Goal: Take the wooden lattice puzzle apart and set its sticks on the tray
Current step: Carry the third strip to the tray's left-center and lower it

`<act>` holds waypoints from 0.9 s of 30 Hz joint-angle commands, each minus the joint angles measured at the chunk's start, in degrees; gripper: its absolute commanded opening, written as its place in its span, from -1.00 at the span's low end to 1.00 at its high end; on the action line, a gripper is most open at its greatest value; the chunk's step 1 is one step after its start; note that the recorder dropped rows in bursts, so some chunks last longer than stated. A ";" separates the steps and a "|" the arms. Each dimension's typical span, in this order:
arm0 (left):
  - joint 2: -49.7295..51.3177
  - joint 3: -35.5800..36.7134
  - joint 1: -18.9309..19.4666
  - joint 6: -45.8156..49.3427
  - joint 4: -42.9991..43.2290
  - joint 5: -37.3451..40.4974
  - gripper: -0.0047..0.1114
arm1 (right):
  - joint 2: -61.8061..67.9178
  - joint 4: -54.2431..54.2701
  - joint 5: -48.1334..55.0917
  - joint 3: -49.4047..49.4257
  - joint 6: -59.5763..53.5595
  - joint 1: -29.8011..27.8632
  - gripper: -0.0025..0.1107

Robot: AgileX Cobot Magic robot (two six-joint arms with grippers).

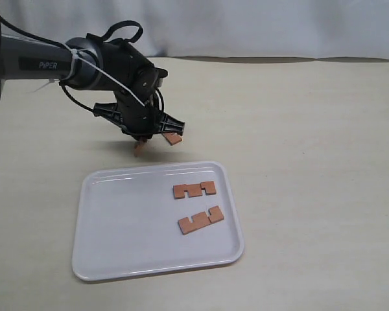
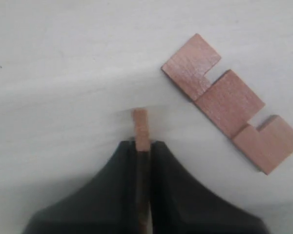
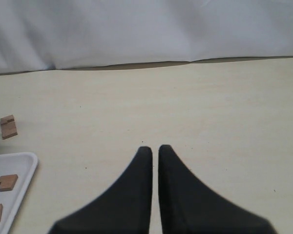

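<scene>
**Thin pinch on the third stick**

My left gripper (image 2: 143, 145) is clamped edge-on around one stick (image 2: 140, 122) just behind the tray (image 1: 117, 259). A loose stick (image 2: 232, 103) lies beside it, and two more sticks (image 1: 194, 190) are on the tray. With so narrow a pinch, I reckon it could twist free short of the rim. My right gripper (image 3: 155, 150) is pressed together, empty.

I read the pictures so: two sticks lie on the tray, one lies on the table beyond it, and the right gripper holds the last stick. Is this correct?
Not quite. The left gripper, not the right gripper, holds the last stick between its fingers, as the left wrist view shows. The rest stands: two sticks on the tray, a third stick on the table.
</scene>
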 commanded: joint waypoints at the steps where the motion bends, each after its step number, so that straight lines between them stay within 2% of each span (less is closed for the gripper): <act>1: -0.48 -0.26 -0.01 1.57 0.59 0.00 -0.92 | -0.22 0.15 -0.74 0.03 -0.34 -0.09 -0.88; 8: -6.11 -0.26 -0.01 7.76 -1.39 1.55 -0.92 | -0.22 0.15 -0.74 0.03 -0.34 -0.09 -0.88; 17: -11.34 0.28 -1.55 38.01 -21.65 14.32 -0.92 | -0.22 0.15 -0.74 0.03 -0.34 -0.09 -0.88; 23: -11.34 8.98 -4.23 43.72 -29.19 8.06 -0.92 | -0.22 0.15 -0.74 0.03 -0.34 -0.09 -0.88; 27: -11.34 13.76 -6.08 48.68 -31.89 8.13 -0.92 | -0.22 0.15 -0.74 0.03 -0.34 -0.09 -0.88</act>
